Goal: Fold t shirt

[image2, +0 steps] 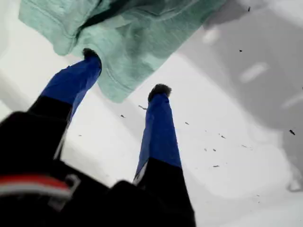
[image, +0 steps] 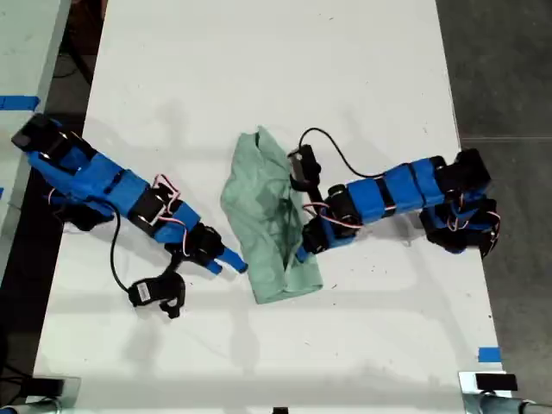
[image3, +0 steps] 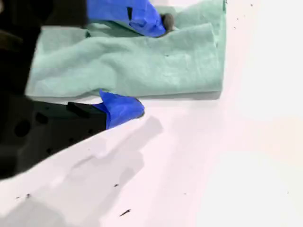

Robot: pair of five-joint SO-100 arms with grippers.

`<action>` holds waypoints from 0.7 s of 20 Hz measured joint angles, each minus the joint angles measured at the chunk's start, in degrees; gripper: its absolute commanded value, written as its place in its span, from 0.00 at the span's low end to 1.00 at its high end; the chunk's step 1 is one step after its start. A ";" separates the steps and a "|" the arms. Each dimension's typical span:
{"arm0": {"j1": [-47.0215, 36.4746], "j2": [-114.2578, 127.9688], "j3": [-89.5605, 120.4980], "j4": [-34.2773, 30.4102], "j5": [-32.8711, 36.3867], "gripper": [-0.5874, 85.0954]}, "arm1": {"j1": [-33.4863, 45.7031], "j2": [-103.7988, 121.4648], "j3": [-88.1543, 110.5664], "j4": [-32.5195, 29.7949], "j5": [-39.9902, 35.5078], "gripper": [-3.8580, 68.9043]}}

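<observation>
Starting from the exterior view's left, our first arm (image: pixel 95 185) reaches in diagonally across the white table (image: pixel 259 69), with a black cable (image: pixel 116 259) looping down to a little black camera module (image: pixel 155 293) beside it. Our first gripper (image: pixel 235 263) sits right at the exterior view's left edge of the t shirt (image: pixel 263 216), down near its lower corner. In the first wrist view that gripper (image2: pixel 126 72) has its fingers spread wide. One fingertip (image2: pixel 92 54) hovers above the hem of the shirt (image2: pixel 132 38), and the other tip (image2: pixel 160 90) is just off the cloth above bare table, so we're not pinching anything.

The shirt itself lies near the middle of the table, bunched into a long, wrinkly, roughly folded strip running up and down in the exterior view.

On the shirt's right edge in the exterior view is our second gripper (image: pixel 302 252), coming in from our second arm (image: pixel 405 190). The second wrist view shows this gripper (image3: pixel 150 65) spread too, straddling the edge of the shirt (image3: pixel 132 66). One finger (image3: pixel 142 19) rests over the cloth and the other (image3: pixel 120 109) is just beside the shirt's edge over the table. We can't tell if the upper one is actually pressing down.

A bit of blue tape (image: pixel 488 354) sits in the exterior view's lower right.
</observation>
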 measured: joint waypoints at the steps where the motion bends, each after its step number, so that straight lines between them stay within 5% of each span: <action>1: 0.70 -5.45 -3.25 -1.76 -1.05 0.27 | -0.35 -1.49 -0.53 0.00 0.44 0.38; 6: 0.88 -26.46 -23.82 -2.46 -2.46 0.25 | -0.70 -2.72 -1.14 0.00 0.70 0.38; 9: -0.26 -34.54 -33.22 -1.76 -0.79 0.07 | -1.32 -3.16 -1.14 0.00 1.05 0.38; 14: -1.14 -39.99 -38.58 -0.09 1.49 0.00 | -3.34 -3.52 -1.14 0.00 1.49 0.37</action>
